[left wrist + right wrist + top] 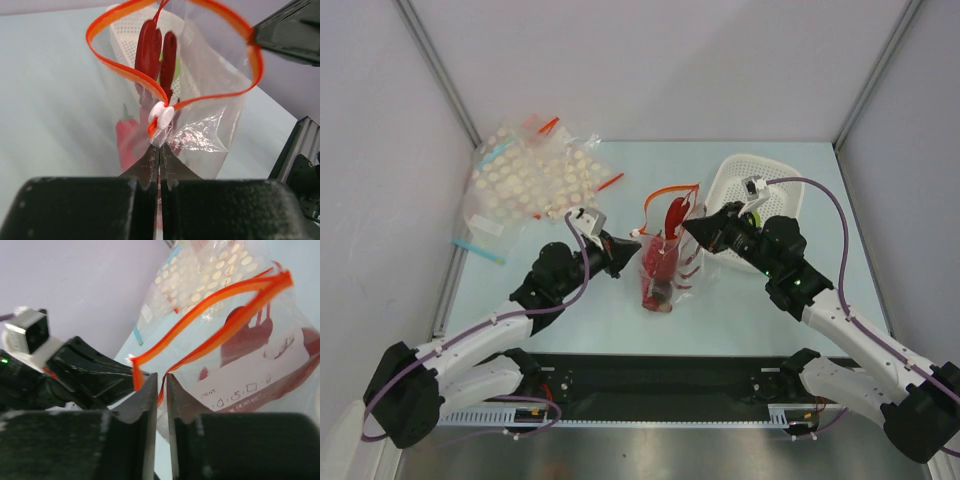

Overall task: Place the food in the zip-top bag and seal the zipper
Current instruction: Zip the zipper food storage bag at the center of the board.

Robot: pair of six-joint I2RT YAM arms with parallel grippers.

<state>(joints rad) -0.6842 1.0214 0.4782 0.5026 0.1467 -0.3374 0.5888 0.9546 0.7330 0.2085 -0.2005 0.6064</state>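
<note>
- Toy lobster [658,272]: red, inside the clear zip-top bag [205,135], upright at the middle of the table [570,320].
- Zipper [125,75]: red-orange, gaping in a loop, with a white slider [161,116] at one end.
- Left gripper [159,151]: fingers pressed together, pinching the bag just under the slider.
- Right gripper [159,382]: fingers almost together, nipping the zipper's opposite end.

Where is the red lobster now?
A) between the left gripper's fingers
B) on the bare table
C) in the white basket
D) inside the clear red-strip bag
D: the lobster shows through the clear wall of the bag, claws near the gaping zipper.
</note>
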